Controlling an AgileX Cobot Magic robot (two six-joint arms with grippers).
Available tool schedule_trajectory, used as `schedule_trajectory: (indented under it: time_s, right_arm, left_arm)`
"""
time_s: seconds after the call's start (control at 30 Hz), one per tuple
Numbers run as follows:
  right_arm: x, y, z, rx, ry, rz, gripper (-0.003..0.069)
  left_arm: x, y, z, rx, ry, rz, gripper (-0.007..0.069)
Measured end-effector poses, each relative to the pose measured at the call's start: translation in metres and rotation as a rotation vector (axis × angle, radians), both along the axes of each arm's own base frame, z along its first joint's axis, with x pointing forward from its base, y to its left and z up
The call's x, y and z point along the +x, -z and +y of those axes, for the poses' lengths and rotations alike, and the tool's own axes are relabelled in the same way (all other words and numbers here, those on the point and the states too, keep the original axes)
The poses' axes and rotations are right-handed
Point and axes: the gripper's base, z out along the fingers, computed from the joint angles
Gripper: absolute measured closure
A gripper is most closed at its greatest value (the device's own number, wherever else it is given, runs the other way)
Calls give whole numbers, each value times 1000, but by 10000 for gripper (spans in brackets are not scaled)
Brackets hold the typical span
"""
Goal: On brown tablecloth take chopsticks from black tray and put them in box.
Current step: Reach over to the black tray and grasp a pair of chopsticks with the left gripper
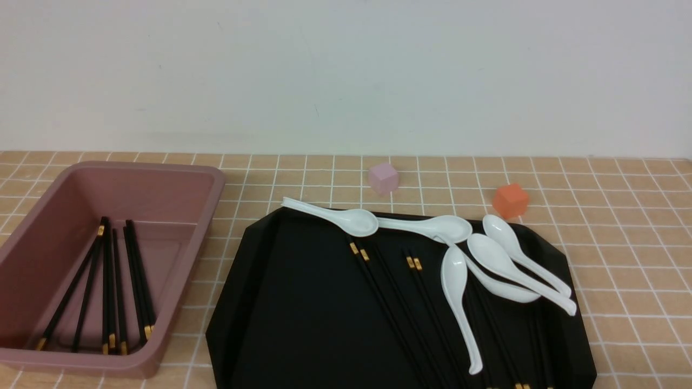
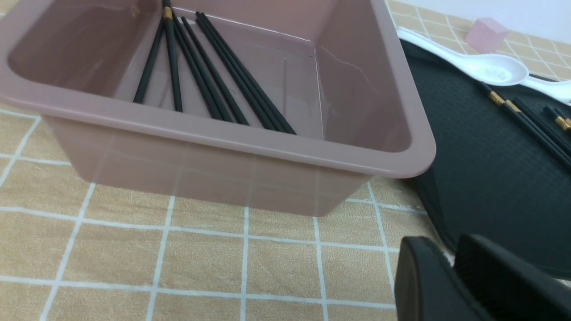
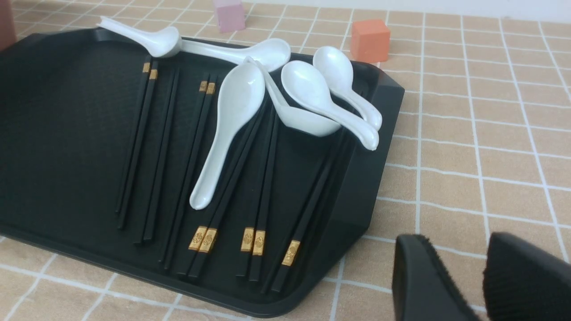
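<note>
The black tray [image 1: 292,302] lies on the brown tablecloth [image 1: 621,243] at centre right. Several black chopsticks [image 1: 389,302] with gold bands lie in it, partly under white spoons; they also show in the right wrist view [image 3: 147,142]. The pink-brown box [image 1: 178,170] stands to the tray's left and holds several chopsticks [image 1: 108,281], which also show in the left wrist view [image 2: 214,67]. My left gripper [image 2: 448,254] is partly open and empty, low over the cloth between the box's near corner and the tray [image 2: 482,169]. My right gripper [image 3: 459,249] is open and empty over the cloth beside the tray's right near corner [image 3: 348,223]. Neither gripper shows in the front view.
Several white ceramic spoons [image 1: 459,292] lie across the tray's far right part, over some chopsticks. A pink cube [image 1: 384,178] and an orange cube [image 1: 510,200] sit on the cloth behind the tray. A pale wall closes the back.
</note>
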Motion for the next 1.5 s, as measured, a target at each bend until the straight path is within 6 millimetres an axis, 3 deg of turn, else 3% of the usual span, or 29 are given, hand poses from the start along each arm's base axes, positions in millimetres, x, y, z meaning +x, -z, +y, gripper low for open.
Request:
schedule_trajectory:
  time_s: [0.77, 0.87, 0.97, 1.0, 1.07, 1.2, 1.5]
  right_arm:
    - [0, 0, 0, 0, 0, 0, 419]
    - [0, 0, 0, 0, 0, 0, 419]
    - [0, 0, 0, 0, 0, 0, 419]
    - [0, 0, 0, 0, 0, 0, 419]
    - [0, 0, 0, 0, 0, 0, 419]
    - [0, 0, 0, 0, 0, 0, 419]
    - [0, 0, 0, 0, 0, 0, 419]
  left_arm:
    - [0, 0, 0, -11, 0, 2, 485]
    - [0, -1, -3, -135, -6, 20, 480]
    - [-2, -3, -12, -541, -34, 99, 480]
    - [-2, -4, -13, -597, -37, 110, 480]
    - [-3, -8, -19, -924, -56, 183, 476]
    - [-4, -16, -24, -1299, -66, 262, 472]
    - [-1, -24, -19, -1469, -95, 193, 469]
